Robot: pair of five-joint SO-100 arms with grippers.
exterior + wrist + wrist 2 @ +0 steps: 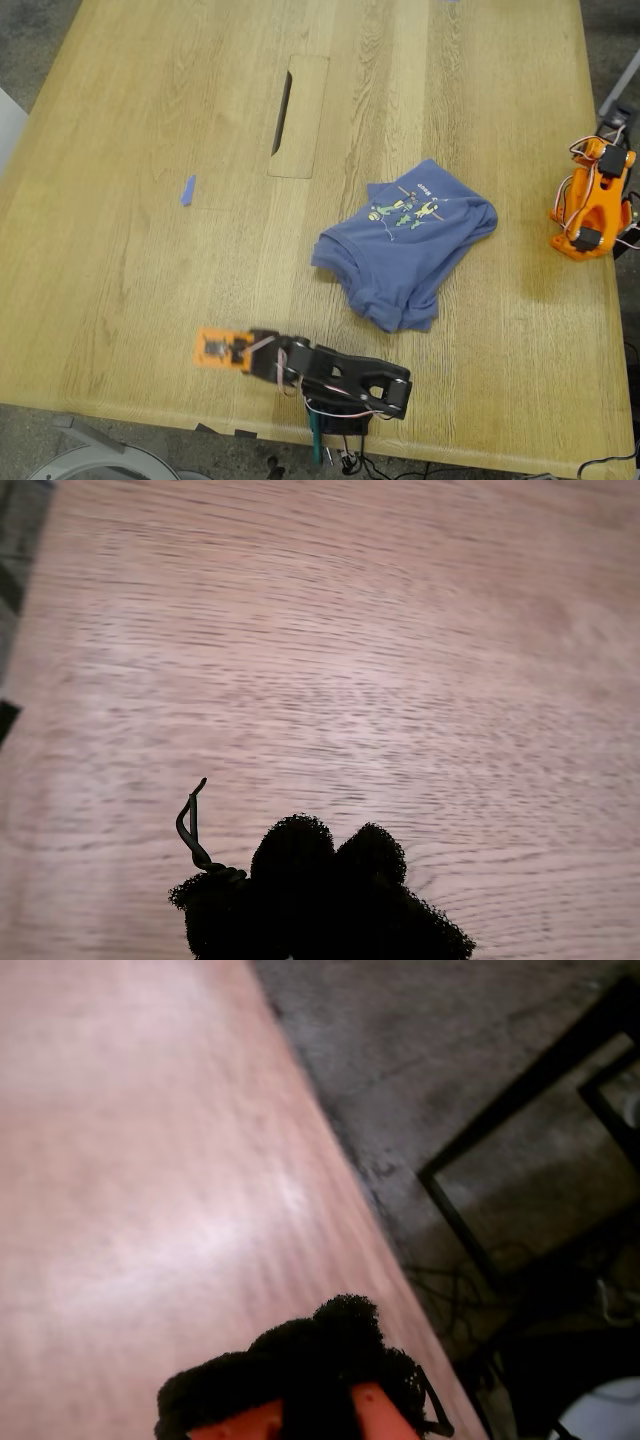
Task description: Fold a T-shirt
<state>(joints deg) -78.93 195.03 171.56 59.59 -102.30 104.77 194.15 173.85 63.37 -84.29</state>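
Note:
The T-shirt (405,262) lies crumpled in a heap on the wooden table (150,250), right of centre in the exterior view, its yellow-green print (405,208) facing up. Neither wrist view shows the T-shirt. My first gripper (335,845) is shut, its black foam pads (290,855) together over bare wood. My second gripper (320,1335) is shut too, hanging over the table near its edge. A black arm with an orange tip (222,350) lies along the front edge, blurred. An orange arm (592,200) sits folded at the exterior view's right edge. Both are apart from the shirt.
A small blue scrap (188,190) lies at the exterior view's left. A cable hatch with a dark slot (283,112) is set into the table behind the shirt. Grey floor and a black frame (500,1130) lie beyond the table edge.

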